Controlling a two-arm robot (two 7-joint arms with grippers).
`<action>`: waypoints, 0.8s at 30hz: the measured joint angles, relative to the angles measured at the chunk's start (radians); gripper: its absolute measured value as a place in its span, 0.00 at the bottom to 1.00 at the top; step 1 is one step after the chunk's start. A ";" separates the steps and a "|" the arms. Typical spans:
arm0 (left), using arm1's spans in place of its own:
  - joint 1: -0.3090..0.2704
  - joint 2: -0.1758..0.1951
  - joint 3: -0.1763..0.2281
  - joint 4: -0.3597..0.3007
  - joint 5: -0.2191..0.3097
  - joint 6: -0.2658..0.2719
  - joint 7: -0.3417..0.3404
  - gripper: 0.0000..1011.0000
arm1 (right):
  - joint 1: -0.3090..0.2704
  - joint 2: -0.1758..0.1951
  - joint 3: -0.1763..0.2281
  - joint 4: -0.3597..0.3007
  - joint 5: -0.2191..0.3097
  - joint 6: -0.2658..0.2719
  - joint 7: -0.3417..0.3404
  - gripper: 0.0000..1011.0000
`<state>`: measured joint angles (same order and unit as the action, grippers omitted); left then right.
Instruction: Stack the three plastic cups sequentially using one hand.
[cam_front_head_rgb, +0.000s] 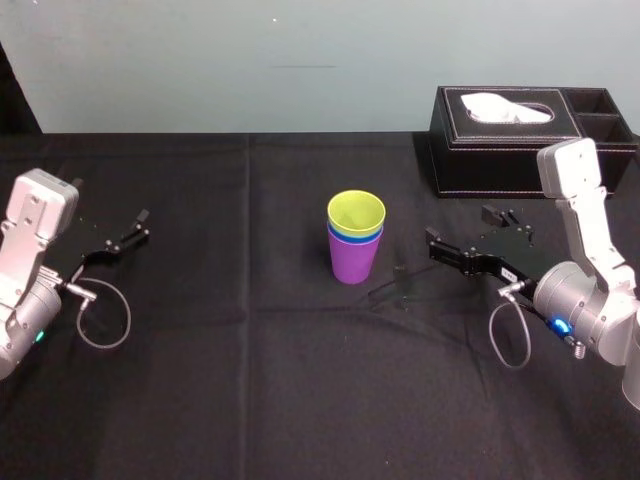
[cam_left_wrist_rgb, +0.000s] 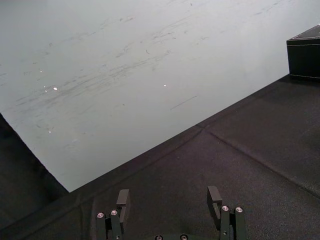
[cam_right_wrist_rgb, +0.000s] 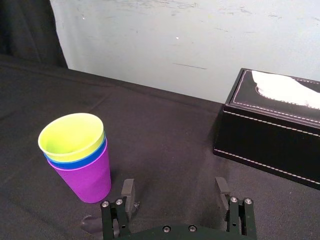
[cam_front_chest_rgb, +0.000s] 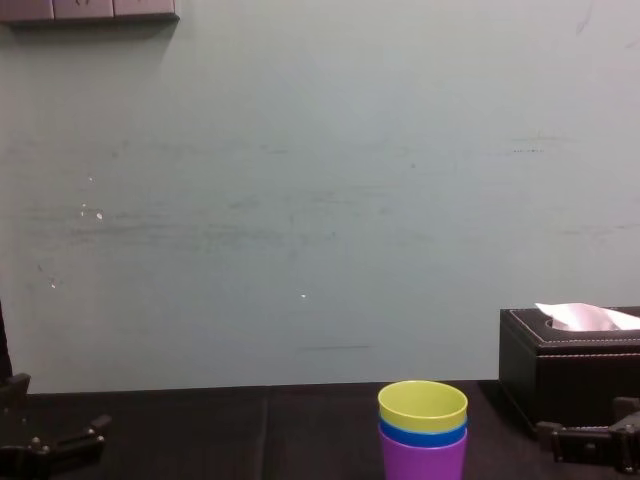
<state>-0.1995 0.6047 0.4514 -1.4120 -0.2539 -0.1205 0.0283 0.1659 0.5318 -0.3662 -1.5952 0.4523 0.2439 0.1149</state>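
Your three tapered plastic cups (cam_front_head_rgb: 354, 250) stand nested mid-table on the black cloth (cam_front_head_rgb: 250, 380).
Purple cup (cam_right_wrist_rgb: 86, 179) below, blue cup (cam_right_wrist_rgb: 75, 163) inside it, yellow-green cup (cam_right_wrist_rgb: 72, 136) on top; your right gripper (cam_right_wrist_rgb: 174, 187) hangs near the stack's right side, spread and empty, and the left gripper (cam_left_wrist_rgb: 168, 195) sits far left, also spread.

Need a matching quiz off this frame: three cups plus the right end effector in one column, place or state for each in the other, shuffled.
Column 1
1. blue cup
2. right end effector
3. yellow-green cup
4. purple cup

Column 2
A. top of the stack, nested innermost
B. bottom of the stack, standing on the table
C. open and empty, to the right of the stack, not touching it
D. middle of the stack, just a rim band showing

Pairs: 1-D, 2-C, 3-A, 4-B

The left end effector sits open at the table's left side.
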 joint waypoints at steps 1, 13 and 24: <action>0.000 0.000 0.000 0.000 0.000 0.000 0.000 1.00 | 0.000 0.000 0.000 0.000 0.000 0.000 0.000 0.99; 0.000 0.000 0.000 0.000 0.000 0.000 0.000 1.00 | 0.000 0.000 0.000 0.000 0.000 0.000 0.000 0.99; 0.000 0.000 0.000 0.000 0.000 0.000 0.000 1.00 | 0.000 0.000 0.000 0.000 0.000 0.000 0.000 0.99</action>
<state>-0.1995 0.6047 0.4514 -1.4120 -0.2539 -0.1205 0.0283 0.1659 0.5317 -0.3662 -1.5951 0.4522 0.2438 0.1150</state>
